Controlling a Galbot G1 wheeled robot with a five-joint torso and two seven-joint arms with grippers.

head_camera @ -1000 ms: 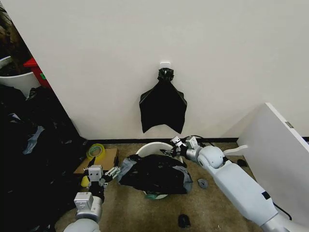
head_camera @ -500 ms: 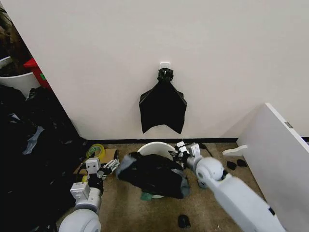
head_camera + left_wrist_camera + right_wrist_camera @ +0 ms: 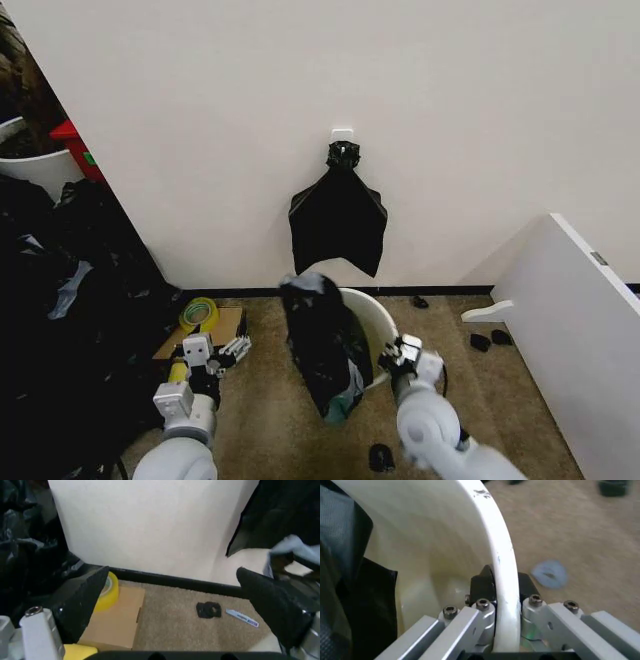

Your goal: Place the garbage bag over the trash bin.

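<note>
The trash bin [image 3: 372, 328], a cream-white bucket, is upright. The garbage bag [image 3: 320, 340], glossy black, hangs over the bin's left side and trails down to the carpet. My right gripper [image 3: 398, 354] sits at the bin's near right edge. In the right wrist view, my right gripper [image 3: 504, 588] is shut on the bin's rolled rim [image 3: 500, 551], one finger inside and one outside. My left gripper [image 3: 236, 350] is left of the bag, apart from it. In the left wrist view it [image 3: 172, 573] is open with nothing between its fingers, and the bag [image 3: 285, 513] lies beyond.
A flat black bundle [image 3: 338, 225] hangs from a wall hook behind the bin. A heap of black plastic [image 3: 70, 330] fills the left. A yellow tape roll [image 3: 200, 313] and cardboard [image 3: 228, 325] lie by my left gripper. A white panel [image 3: 580, 340] stands right. Small black items [image 3: 381, 457] dot the carpet.
The bin has stayed upright, its rim now held by my right gripper. The bag swung from across the bin's mouth to over its left side. My left gripper has barely moved.
</note>
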